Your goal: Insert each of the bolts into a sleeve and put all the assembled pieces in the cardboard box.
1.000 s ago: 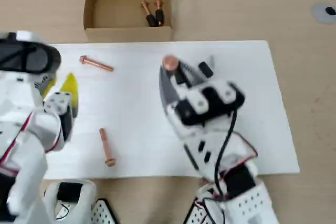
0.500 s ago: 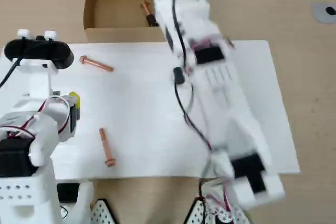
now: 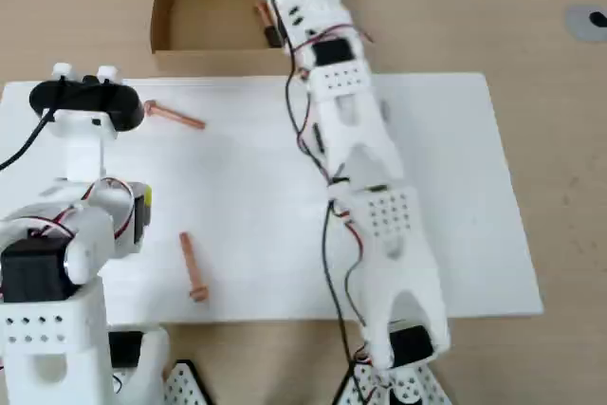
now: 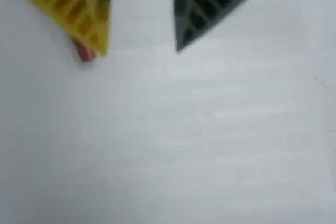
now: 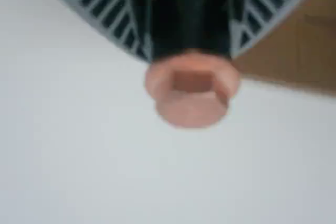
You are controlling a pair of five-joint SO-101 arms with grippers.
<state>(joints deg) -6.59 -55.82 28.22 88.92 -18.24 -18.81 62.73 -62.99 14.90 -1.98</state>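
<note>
Sleeved bolt (image 5: 191, 93) gripped by right gripper (image 5: 190, 51) at cardboard box (image 3: 163, 7), top centre; not yet released. Boxed piece (image 3: 270, 26) seen inside. Upper-left bolt (image 3: 175, 116), lower-left bolt (image 3: 193, 267) left unsleeved. Left gripper (image 4: 139, 51) spread, empty.

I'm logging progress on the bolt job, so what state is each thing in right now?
Left gripper: open, empty, above the white sheet.
Right gripper: fingers shut on the held piece, a bolt in its sleeve.
Cardboard box: open-topped, with a boxed piece inside.
Bolt near the box: lying loose, no sleeve.
Bolt near the front edge: lying loose, no sleeve.
</note>
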